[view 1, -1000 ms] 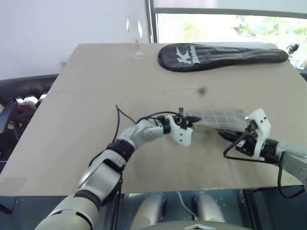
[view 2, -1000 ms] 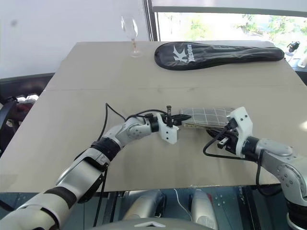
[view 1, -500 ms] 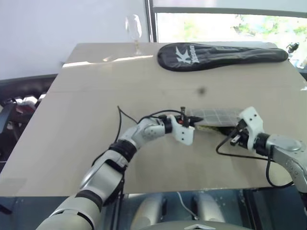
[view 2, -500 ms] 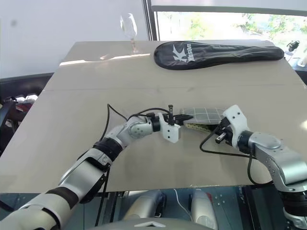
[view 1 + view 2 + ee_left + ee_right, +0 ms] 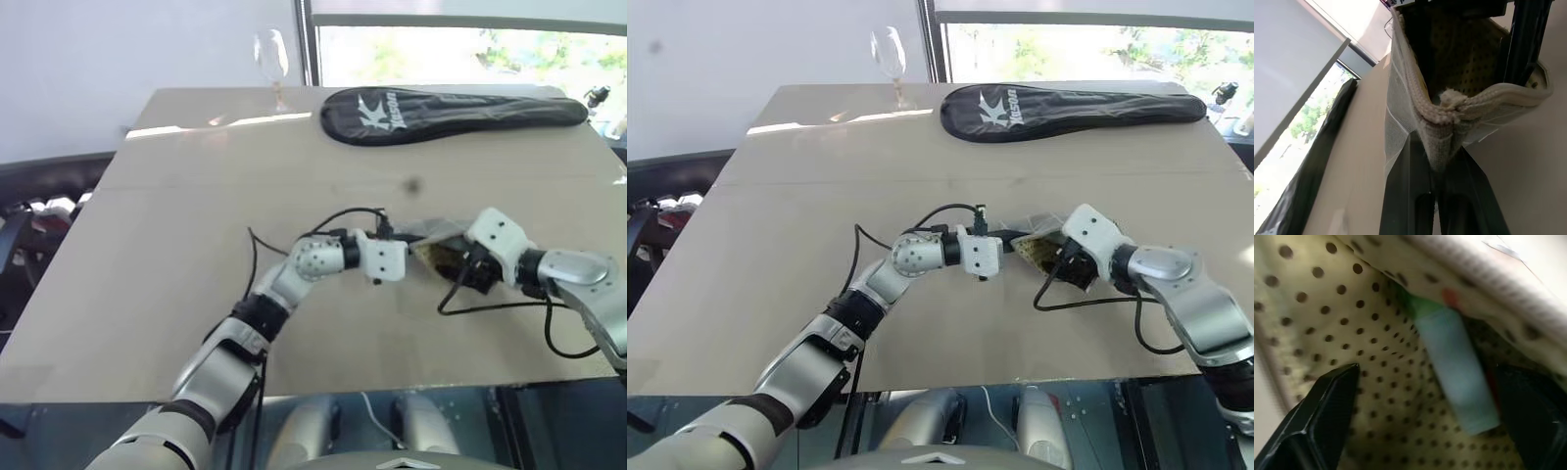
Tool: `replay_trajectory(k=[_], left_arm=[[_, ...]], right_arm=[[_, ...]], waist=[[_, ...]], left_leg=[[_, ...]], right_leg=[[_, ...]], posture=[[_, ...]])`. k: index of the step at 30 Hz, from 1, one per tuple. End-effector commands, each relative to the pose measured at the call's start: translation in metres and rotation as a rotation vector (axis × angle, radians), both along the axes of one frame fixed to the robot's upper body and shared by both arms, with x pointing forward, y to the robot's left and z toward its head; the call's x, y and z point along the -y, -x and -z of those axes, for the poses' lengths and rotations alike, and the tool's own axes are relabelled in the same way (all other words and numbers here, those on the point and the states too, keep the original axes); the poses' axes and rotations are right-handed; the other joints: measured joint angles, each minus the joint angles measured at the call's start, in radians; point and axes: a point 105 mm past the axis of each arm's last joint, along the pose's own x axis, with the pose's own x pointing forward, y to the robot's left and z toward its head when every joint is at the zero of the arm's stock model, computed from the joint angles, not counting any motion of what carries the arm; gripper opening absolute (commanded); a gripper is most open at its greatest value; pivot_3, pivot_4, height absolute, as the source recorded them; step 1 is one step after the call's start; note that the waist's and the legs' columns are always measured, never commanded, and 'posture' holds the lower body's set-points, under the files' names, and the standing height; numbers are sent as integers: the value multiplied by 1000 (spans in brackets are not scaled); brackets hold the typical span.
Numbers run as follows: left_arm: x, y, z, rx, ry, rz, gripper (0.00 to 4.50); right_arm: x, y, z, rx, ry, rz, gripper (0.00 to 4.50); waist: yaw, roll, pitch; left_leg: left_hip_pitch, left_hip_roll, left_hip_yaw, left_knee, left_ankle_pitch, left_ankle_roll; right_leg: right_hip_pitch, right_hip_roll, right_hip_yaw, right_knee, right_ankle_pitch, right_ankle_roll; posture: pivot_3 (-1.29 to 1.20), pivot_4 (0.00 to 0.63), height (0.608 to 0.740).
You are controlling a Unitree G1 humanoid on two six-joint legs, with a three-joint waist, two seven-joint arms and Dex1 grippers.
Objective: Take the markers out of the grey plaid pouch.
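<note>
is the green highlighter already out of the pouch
No, the light green highlighter lies inside the pouch on its dotted yellowish lining, between the right claw fingers.

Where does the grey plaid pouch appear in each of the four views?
Left eye view: grey plaid pouch right of centre, between left gripper and right gripper.
Right eye view: pouch right of centre, between the grippers.
Left wrist view: its corner is pinched in the shut fingers; the mouth gapes beyond.
Right wrist view: dotted yellowish lining, green highlighter inside.
Shared landmark: black racket cover, also in the left wrist view.
</note>
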Motion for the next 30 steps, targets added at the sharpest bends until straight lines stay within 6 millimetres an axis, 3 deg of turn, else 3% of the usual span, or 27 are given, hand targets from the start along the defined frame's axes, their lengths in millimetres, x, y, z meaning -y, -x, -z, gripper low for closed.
replay_trajectory(k=[1, 6, 10, 12, 17, 30], left_arm=[[10, 11, -25, -38, 90, 63, 0], [12, 15, -21, -97, 67, 90, 0], [11, 13, -20, -81, 50, 78, 0], [9, 7, -21, -60, 46, 48, 0], [5, -1, -15, -29, 25, -3, 0], [-7, -19, 6, 69, -81, -86, 0]], right_arm=[[2, -11, -3, 28, 73, -27, 4479], [13, -31, 18, 12, 150, 0, 4479], [17, -34, 31, -7, 179, -20, 4479], [13, -34, 25, 8, 153, -37, 3647], [9, -28, 14, 36, 140, -60, 1079], [-9, 2, -23, 106, 12, -89, 968]], waist=[[0, 0, 0], [-1, 0, 0], [-1, 0, 0], [0, 0, 0], [0, 0, 0], [3, 0, 0]], left_leg=[[0, 0, 0, 0, 0, 0], [0, 0, 0, 0, 0, 0], [0, 0, 0, 0, 0, 0], [0, 0, 0, 0, 0, 0], [0, 0, 0, 0, 0, 0], [-1, 0, 0, 0, 0, 0]], right_leg=[[0, 0, 0, 0, 0, 0], [0, 0, 0, 0, 0, 0], [0, 0, 0, 0, 0, 0], [0, 0, 0, 0, 0, 0], [0, 0, 0, 0, 0, 0], [0, -2, 0, -1, 0, 0]], posture=[[0, 150, 740], [0, 150, 740], [0, 150, 740], [0, 150, 740], [0, 150, 740], [0, 150, 740]])
